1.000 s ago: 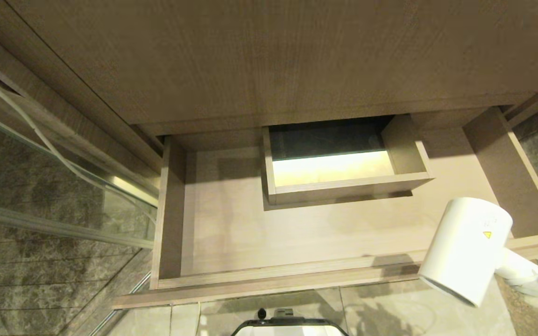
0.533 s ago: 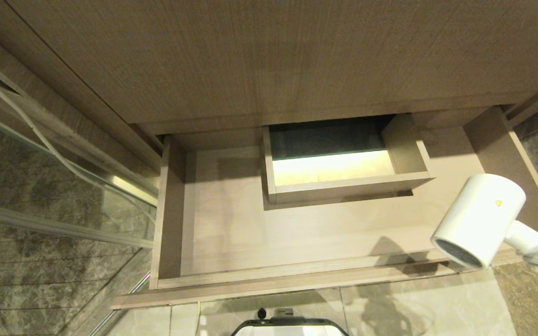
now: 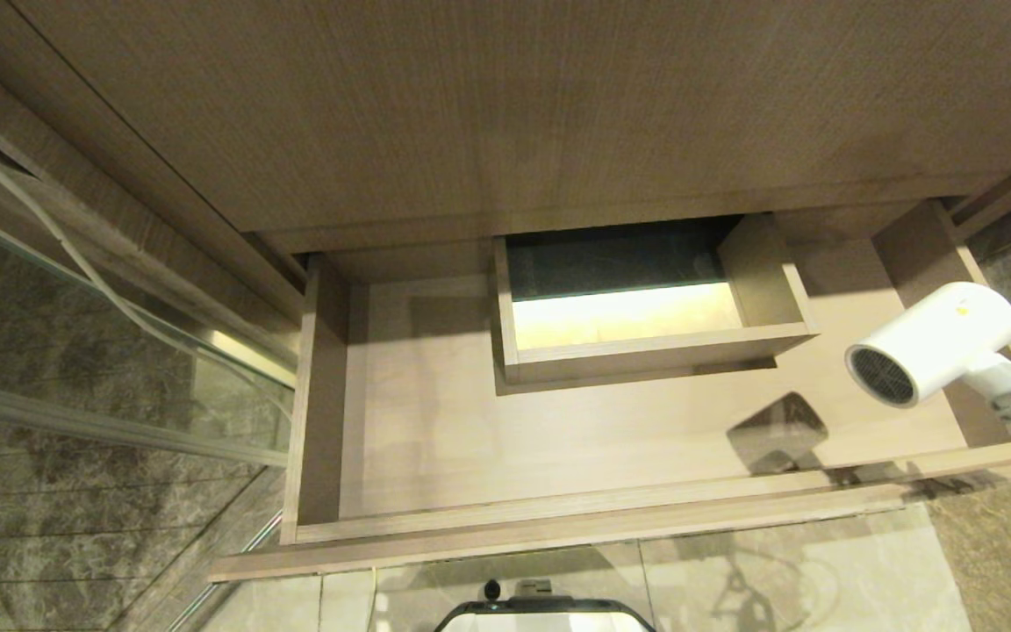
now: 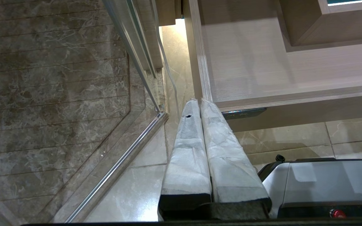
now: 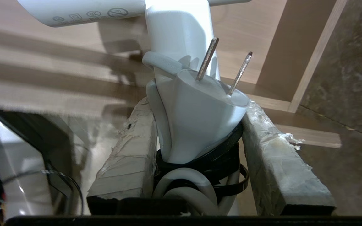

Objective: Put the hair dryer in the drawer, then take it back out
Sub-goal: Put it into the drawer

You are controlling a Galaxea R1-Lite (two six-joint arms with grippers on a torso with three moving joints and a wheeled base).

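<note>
Plug prongs (image 5: pixel 223 67) only in right wrist view

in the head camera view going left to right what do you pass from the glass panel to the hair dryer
Glass panel → drawer left wall → boxed cut-out in the drawer's middle → dryer's shadow on the drawer floor → hair dryer, held by the right gripper.

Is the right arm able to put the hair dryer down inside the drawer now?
Probably yes. The right tool holds the hair dryer above the open drawer, with nothing beneath it.
</note>
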